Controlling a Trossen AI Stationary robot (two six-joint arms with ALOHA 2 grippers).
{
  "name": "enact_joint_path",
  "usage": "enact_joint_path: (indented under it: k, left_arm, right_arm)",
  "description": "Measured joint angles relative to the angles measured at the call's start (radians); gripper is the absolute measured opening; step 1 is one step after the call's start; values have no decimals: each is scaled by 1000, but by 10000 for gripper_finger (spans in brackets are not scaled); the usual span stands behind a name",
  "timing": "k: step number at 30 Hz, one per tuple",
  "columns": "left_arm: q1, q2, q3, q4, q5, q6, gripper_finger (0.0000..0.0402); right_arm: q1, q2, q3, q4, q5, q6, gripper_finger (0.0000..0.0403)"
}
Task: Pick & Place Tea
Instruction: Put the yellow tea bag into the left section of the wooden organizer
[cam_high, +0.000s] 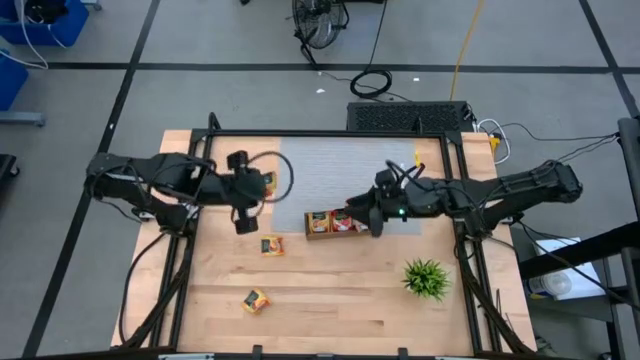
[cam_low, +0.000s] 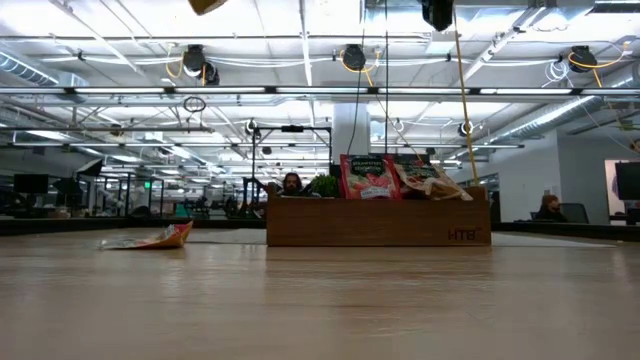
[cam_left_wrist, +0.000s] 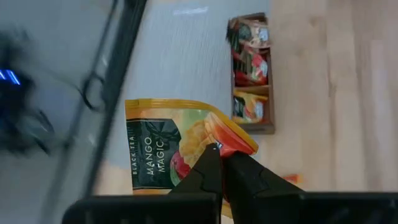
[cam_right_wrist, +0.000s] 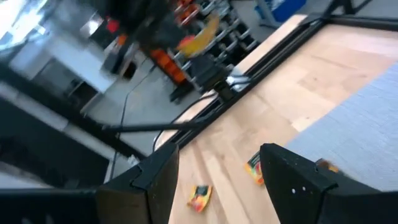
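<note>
Tea sachet pinched by left gripper; right gripper spread above tray.

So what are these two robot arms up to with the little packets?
They are sorting tea sachets into a wooden tray. The left gripper is shut on an orange-yellow sachet, held above the table. The right gripper is open, hovering near the tray. Two loose sachets lie on the table; several sit in the tray already.
</note>
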Motion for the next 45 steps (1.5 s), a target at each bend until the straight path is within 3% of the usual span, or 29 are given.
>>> enact_joint_path:
  k: [7, 14, 22, 33, 37, 43, 45]
  left_arm:
    - [-99, 129, 56, 4, -122, 277, 6]
    - [-105, 318, 188, 5, -160, 439, 6]
    - [-56, 456, 329, 16, -100, 569, 6]
    - [-16, 502, 380, 66, -10, 654, 6]
    - [-25, 502, 380, 72, -11, 660, 6]
    - [-25, 502, 380, 54, -10, 627, 6]
    - [-25, 502, 380, 53, -27, 620, 6]
  right_arm:
    - [-66, 0, 0, 9, 1, 89, 208]
    - [-104, 37, 1, 33, -7, 144, 208]
    - [-121, 112, 1, 139, -176, 186, 208]
    - [-121, 124, 1, 137, -206, 181, 203]
    - [-121, 124, 1, 127, -206, 181, 165]
    - [-121, 124, 1, 125, -206, 178, 31]
    - [-121, 124, 1, 125, -206, 170, 11]
